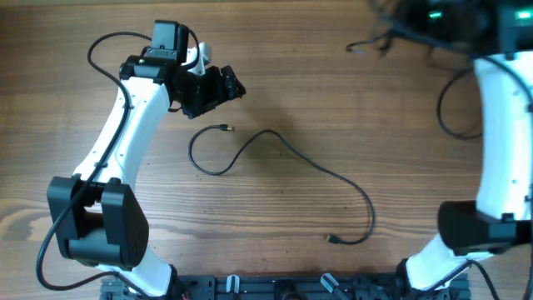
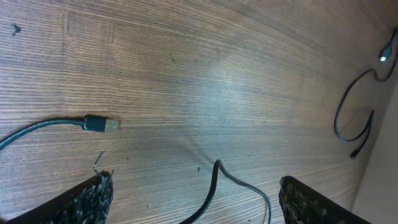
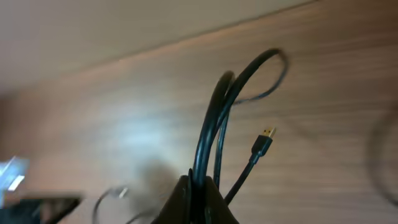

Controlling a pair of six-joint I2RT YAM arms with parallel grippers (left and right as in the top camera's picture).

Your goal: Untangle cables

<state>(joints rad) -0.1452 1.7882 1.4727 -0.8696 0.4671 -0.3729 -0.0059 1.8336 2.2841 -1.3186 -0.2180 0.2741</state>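
One thin black cable [image 1: 321,169] lies loose on the wooden table, curling from a plug near my left gripper [image 1: 226,87] to a plug at the front. In the left wrist view the gripper [image 2: 194,182] stands open above the wood, a strand of cable [image 2: 214,186] between its fingers [image 2: 93,198] and untouched. A USB plug [image 2: 99,124] lies to the left. My right gripper [image 3: 199,183] is shut on black cables [image 3: 227,106] that loop upward, with a gold-tipped plug [image 3: 266,134] hanging beside. Overhead, those cables [image 1: 366,43] trail at the top right.
The left arm [image 1: 125,133] reaches over the table's left side and the right arm [image 1: 500,142] stands along the right edge. Another thin cord [image 2: 354,118] lies at the far right of the left wrist view. A dark rail [image 1: 275,287] runs along the front edge.
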